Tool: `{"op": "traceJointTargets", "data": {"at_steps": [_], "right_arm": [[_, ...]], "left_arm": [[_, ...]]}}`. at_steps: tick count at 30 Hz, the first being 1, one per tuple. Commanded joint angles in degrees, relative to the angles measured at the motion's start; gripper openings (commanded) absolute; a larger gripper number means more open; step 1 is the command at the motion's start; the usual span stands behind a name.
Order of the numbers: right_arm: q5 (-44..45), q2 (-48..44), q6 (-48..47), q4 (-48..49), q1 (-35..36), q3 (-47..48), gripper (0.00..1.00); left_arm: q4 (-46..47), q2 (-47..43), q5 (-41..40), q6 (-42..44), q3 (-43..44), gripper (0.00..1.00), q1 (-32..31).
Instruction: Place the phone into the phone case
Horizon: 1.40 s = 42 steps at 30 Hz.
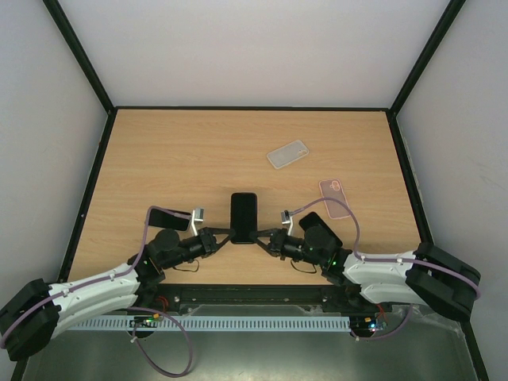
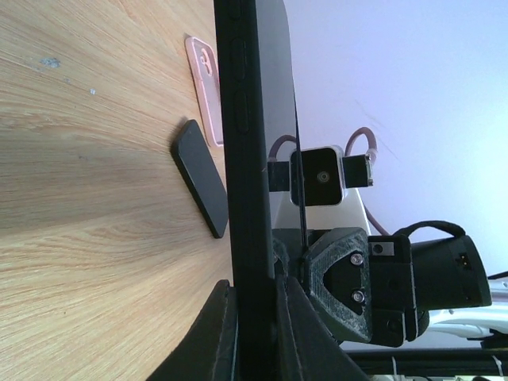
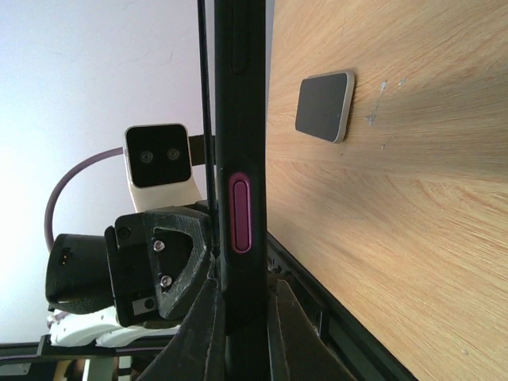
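One black phone [image 1: 244, 214] hangs clear of the wooden table [image 1: 198, 151] near its front middle, lying level with the tabletop and pinched at its near end from both sides. The left gripper [image 1: 225, 236] is clamped tight on the phone's left edge; in its own wrist view the two fingers [image 2: 218, 333] press against the front and back faces of the phone [image 2: 246, 159], which is seen edge-on. The right gripper [image 1: 263, 236] is likewise closed onto the right edge, its fingers [image 3: 198, 333] squeezing the phone [image 3: 240, 119] just below a pink side button [image 3: 240, 214]. The two claws face each other across the handset, each one's dark body showing just behind the phone in the other's wrist view. Flat on the table to the left lies a second dark phone [image 1: 168, 218] with a pale rim [image 3: 325, 105]. To the right, a black slab [image 2: 198, 178] lies flat beside the right arm, and just past it is a pink case [image 1: 334, 197], also flat [image 2: 202, 79]. Farther back, well apart from the held phone, a clear case [image 1: 287, 154] lies at a slant on the wood.
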Motion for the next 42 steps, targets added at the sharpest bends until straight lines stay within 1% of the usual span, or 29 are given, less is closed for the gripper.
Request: {"op": "traceJointTargets", "data": {"at_steps": [1,3,4,7,11,17,18,20,22,24,29,31,38,39,41,42], "right_arm": [[2.6,-2.7,-0.5,-1.8,0.3,0.7,0.02],[3.0,-3.4,-0.9,-2.6,0.3,0.7,0.02],[3.2,-3.6,-1.3,-3.1,0.4,0.8,0.04],[3.6,-4.4,-3.3,-5.2,0.4,1.4,0.22],[5.8,-7.1,-7.2,-11.6,0.4,3.1,0.45],[9.9,-11.4,-10.1,-18.4,0.4,4.5,0.71],[10.5,-11.7,-10.3,-19.5,0.4,4.9,0.75],[11.5,-12.0,-10.6,-21.3,0.3,5.5,0.78],[12.2,-12.3,-10.5,-21.2,0.3,5.7,0.78],[12.8,-12.8,-10.4,-20.7,0.3,5.5,0.75],[15.2,-15.2,-10.9,-20.9,0.2,5.4,0.58],[16.5,-16.2,-11.3,-21.6,0.3,5.2,0.54],[17.8,-17.1,-12.5,-23.1,0.0,6.2,0.54],[18.0,-17.1,-12.8,-23.6,-0.1,6.5,0.52],[18.4,-17.3,-13.2,-24.3,0.0,6.8,0.43],[18.7,-17.4,-13.3,-24.7,0.0,6.9,0.37]], "left_arm": [[-0.9,-0.7,-1.3,4.1,0.3,0.02,0.0],[-1.1,-0.9,-1.1,4.4,0.2,0.02,-0.1],[-1.0,-1.0,-1.0,4.4,0.1,0.02,0.0],[-0.4,-1.3,1.0,5.4,0.2,0.02,0.0],[0.3,-2.0,4.5,7.4,0.7,0.02,0.1],[-0.8,-4.9,8.8,9.2,1.5,0.02,0.0],[-1.0,-5.4,9.7,9.4,1.7,0.02,0.0],[-1.7,-6.0,11.3,9.9,2.2,0.02,0.0],[-2.5,-6.4,12.6,10.4,2.6,0.02,0.0],[-2.8,-6.8,13.5,10.3,2.7,0.02,0.0],[-3.7,-8.3,14.8,9.9,2.7,0.02,0.0],[-4.2,-8.6,14.9,9.9,2.7,0.02,0.0],[-3.1,-7.9,17.8,10.0,2.7,0.02,0.0],[-3.1,-7.9,17.9,10.1,2.7,0.02,0.0],[-3.4,-8.1,17.9,10.2,2.8,0.02,-0.1],[-4.0,-8.2,17.6,10.4,2.8,0.02,-0.1]]}}
